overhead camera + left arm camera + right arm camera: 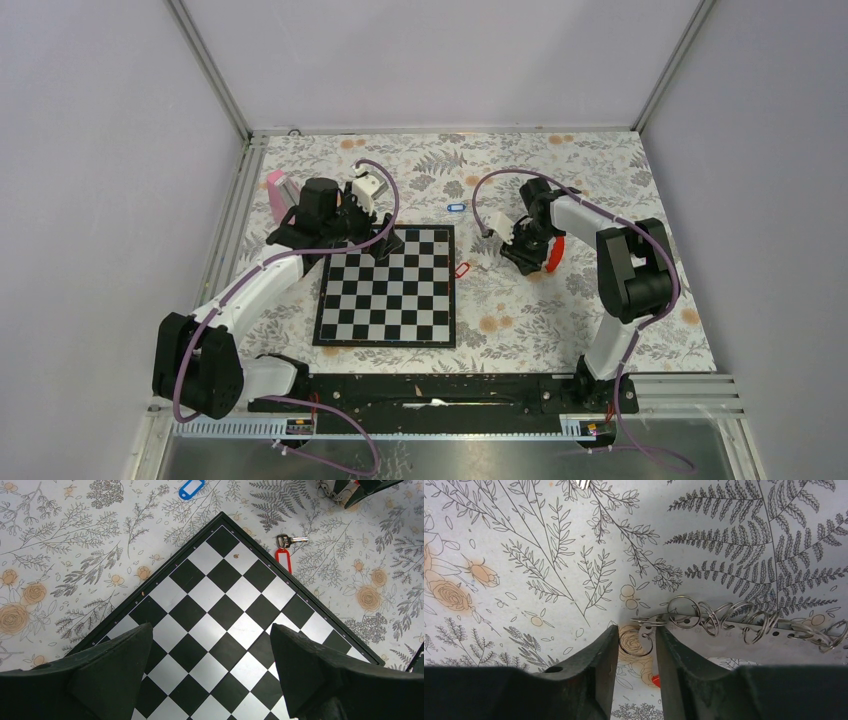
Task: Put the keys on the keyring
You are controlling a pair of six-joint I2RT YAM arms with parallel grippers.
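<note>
Right of the black-and-white chessboard [385,300], the right end effector [636,630] has its fingers drawn narrow around the end loop of the thin metal keyring with a white-and-red strap [724,625]; whether they pinch it I cannot tell. Over the chessboard's far edge, the left end effector [210,630] hangs spread wide. The red-tagged key [283,560] lies just off the chessboard's right edge and the blue-tagged key [191,488] beyond its far right corner, both on the floral tabletop [600,320].

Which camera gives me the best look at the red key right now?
Left wrist: the red key lies in full, metal blade and tag, beside the chessboard corner. Top view shows only a small red speck. Right wrist: maybe a metal tip at the edge.
</note>
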